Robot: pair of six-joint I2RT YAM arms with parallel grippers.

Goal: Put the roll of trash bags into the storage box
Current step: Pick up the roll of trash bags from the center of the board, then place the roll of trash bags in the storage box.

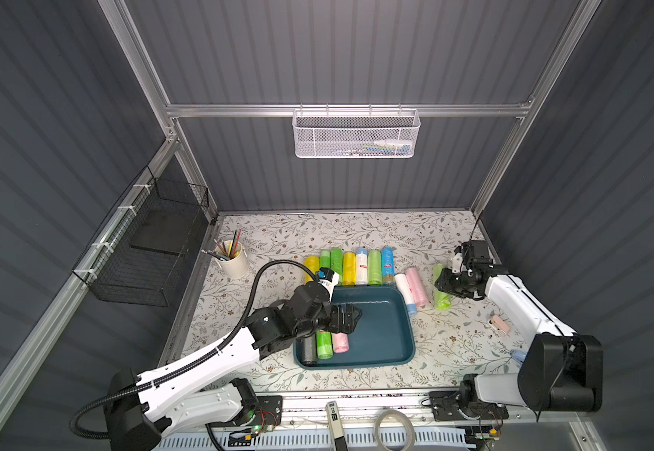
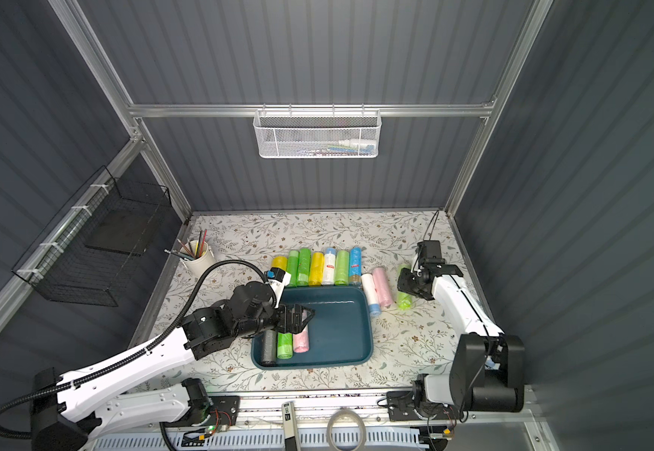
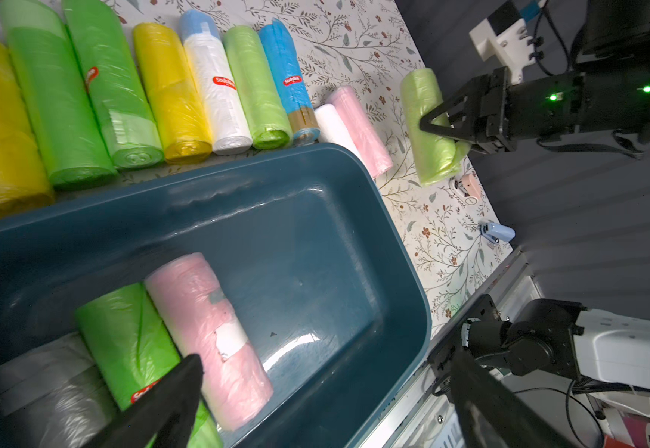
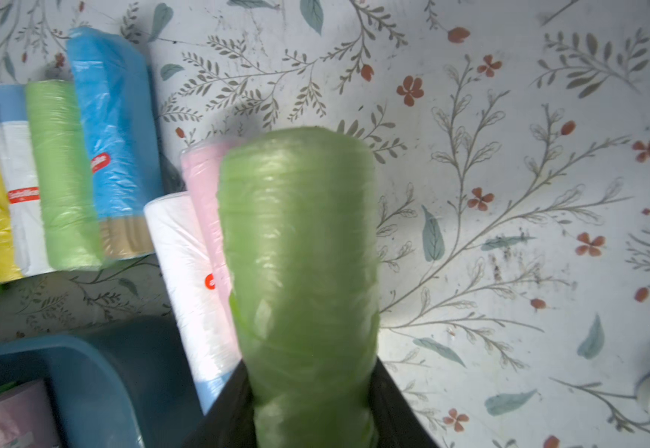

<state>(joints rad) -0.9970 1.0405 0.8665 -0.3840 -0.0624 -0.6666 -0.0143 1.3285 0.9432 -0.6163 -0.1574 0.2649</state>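
- We're holding the task roll, the light green roll (image 4: pixel 300 252), w/ the right gripper (image 1: pixel 443 287). Its jaws are clamped across the roll.
- The roll is sitting right of the storage box (image 1: pixel 384 324), apart from it and just beside the pink roll (image 1: pixel 417 287). We can't tell if it's off the mat yet.
- The left gripper (image 1: pixel 354 320) is hanging over the box w/ fingers spread wide and holding nothing.
- Step in hand, as we're judging it: lift and carry to the box.
- We're advising a straight lift first, so the roll isn't dragging the pink roll or the white roll (image 1: pixel 405 295) along.
- We're aiming to clear the rim, then go for the bare floor beside the boxed pink roll (image 1: pixel 341 343).
- We're wanting the roll parallel to those already in, lowered close before letting go, since it's likely to roll.
- Risk: the L arm is occupying the box's near-left part, so we're keeping the R path to the free side.
- Count: 3 rolls are lying in the box: grey roll (image 1: pixel 310 351), bright green roll (image 1: pixel 323 345) and the pink one.
- Count outside: 7 are lying in the back row (image 1: pixel 361 269), i.e. 2 yellow, 3 green, 1 white, 1 blue.
- Plus 2 beside the box and 1 in grip, making 10 out and 13 in all.
- 1 box, 2 grippers.
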